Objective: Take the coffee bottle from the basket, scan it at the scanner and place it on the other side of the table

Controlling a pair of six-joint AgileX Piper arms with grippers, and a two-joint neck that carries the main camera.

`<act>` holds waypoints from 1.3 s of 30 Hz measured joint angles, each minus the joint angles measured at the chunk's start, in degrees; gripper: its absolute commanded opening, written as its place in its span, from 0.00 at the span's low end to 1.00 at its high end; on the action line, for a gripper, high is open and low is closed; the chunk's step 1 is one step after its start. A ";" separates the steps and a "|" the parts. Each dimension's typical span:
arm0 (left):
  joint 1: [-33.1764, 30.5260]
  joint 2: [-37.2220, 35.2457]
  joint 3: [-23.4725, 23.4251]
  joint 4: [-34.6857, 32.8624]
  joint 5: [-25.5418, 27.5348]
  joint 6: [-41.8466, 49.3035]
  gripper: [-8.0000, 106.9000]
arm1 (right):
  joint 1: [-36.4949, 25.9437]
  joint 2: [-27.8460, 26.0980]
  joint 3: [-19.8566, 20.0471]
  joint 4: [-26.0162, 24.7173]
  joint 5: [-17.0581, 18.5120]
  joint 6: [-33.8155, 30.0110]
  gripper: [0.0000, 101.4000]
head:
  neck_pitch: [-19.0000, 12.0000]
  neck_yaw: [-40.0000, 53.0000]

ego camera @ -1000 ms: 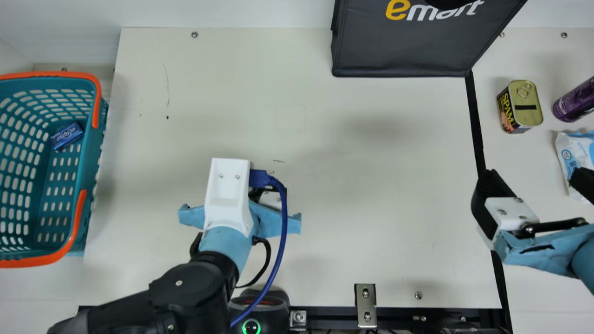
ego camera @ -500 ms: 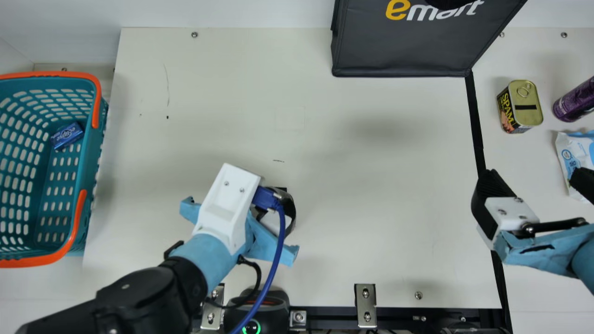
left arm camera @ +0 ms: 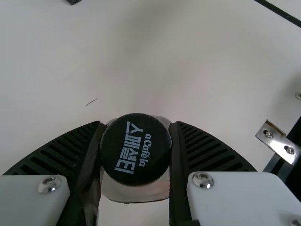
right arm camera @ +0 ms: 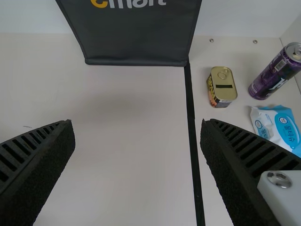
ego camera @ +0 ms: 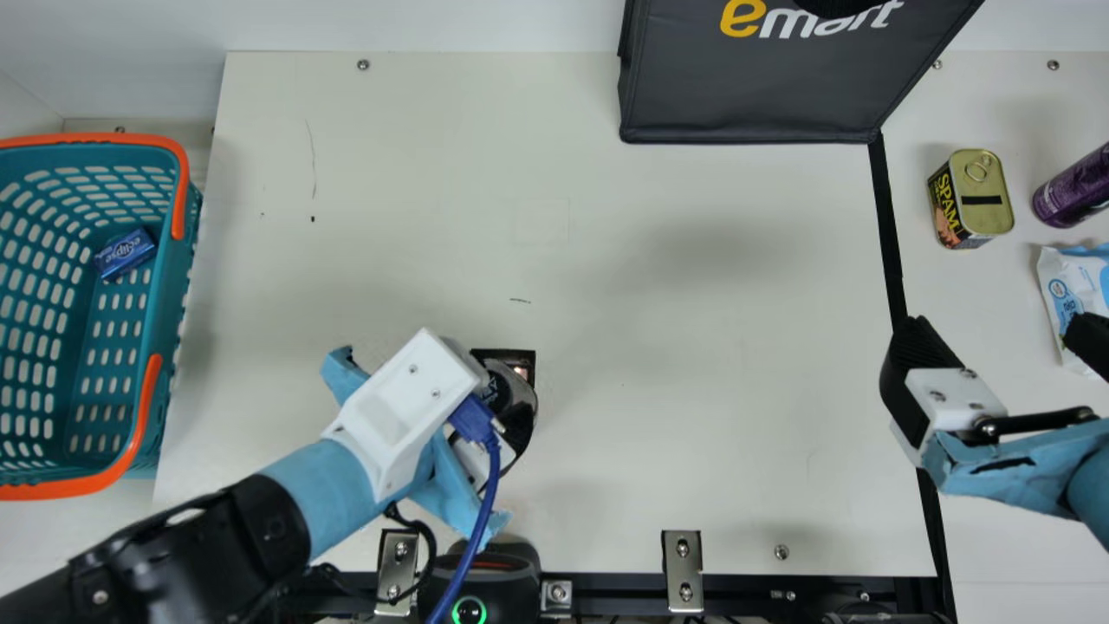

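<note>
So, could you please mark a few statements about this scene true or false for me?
1. The left gripper holds the coffee bottle between its fingers. True.
2. The coffee bottle lies in the basket. False: a small blue pack lies there.
3. The right gripper has its fingers shut. False: they stand apart.
4. The tin is nearer the black line than the purple can is. True.

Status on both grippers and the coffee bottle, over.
Left gripper shut on coffee bottle, near the table's scanner window. Right gripper open, nothing between its fingers. Nothing seen blocking the bottle. Over.
</note>
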 measured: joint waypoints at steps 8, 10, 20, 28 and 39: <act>6.12 -1.91 -0.89 -14.04 2.18 21.50 0.00 | 0.00 0.00 0.00 0.00 0.00 0.00 0.94 | 0.00 0.00; 7.81 -1.91 -1.44 -17.53 3.10 26.56 0.00 | 0.00 0.00 0.00 0.00 0.00 0.00 0.94 | 0.00 -0.09; 19.47 -0.06 -5.13 -37.68 10.66 54.47 0.00 | 0.00 0.00 0.00 0.00 0.00 0.00 0.94 | 0.00 0.00; 30.44 3.13 -6.57 -51.54 18.43 76.18 0.00 | 0.00 0.00 0.00 0.00 0.00 0.00 0.94 | 0.00 -0.09; 38.23 6.42 -5.38 -60.17 23.87 98.70 0.00 | 0.00 0.00 0.00 0.00 0.00 0.00 0.94 | 0.00 0.00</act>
